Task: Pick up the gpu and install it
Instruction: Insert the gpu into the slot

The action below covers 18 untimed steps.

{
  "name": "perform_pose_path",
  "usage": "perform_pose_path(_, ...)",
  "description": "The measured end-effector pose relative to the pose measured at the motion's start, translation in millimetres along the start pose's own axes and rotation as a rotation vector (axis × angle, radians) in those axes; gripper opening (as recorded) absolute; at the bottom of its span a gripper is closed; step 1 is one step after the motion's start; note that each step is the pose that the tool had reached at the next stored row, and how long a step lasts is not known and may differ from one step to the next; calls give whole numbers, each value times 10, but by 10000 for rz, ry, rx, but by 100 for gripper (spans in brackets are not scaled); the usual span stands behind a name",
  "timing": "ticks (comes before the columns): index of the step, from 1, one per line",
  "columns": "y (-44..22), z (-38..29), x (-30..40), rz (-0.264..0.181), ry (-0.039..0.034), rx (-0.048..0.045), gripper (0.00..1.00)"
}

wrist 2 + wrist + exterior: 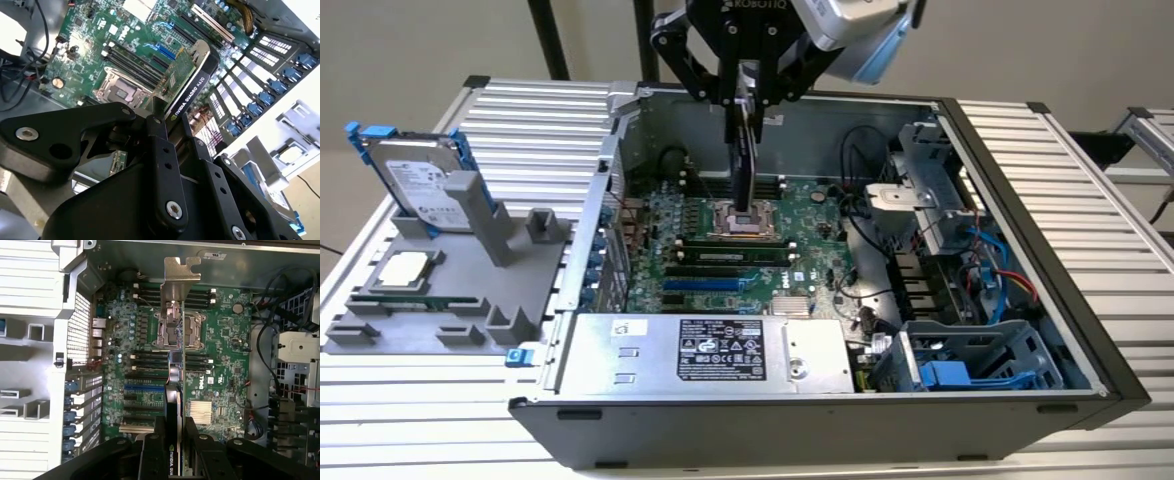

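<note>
Gripper point(750, 98) jaws clamped near the middle of the gpu point(744, 165); card hangs edge-on straight below the jaws, long axis roughly level above the motherboard point(720, 262), bracket end toward the far wall of the case, not yet seated in a slot.

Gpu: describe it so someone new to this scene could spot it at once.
Start at the open case in the exterior view. Over its motherboard the gripper is shut on the gpu, hanging edge-on. Unlike the hard drive outside, it is a thin green card with a silver bracket.
</note>
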<state>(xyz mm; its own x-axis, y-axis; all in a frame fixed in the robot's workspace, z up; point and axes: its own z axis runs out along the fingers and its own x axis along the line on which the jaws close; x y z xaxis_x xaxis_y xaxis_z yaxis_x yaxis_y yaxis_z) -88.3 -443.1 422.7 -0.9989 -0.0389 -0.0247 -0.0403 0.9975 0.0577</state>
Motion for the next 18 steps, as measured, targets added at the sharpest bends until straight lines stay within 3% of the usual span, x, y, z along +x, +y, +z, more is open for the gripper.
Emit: perform_pose_path(18, 0, 0, 0, -630, 36, -15, 0)
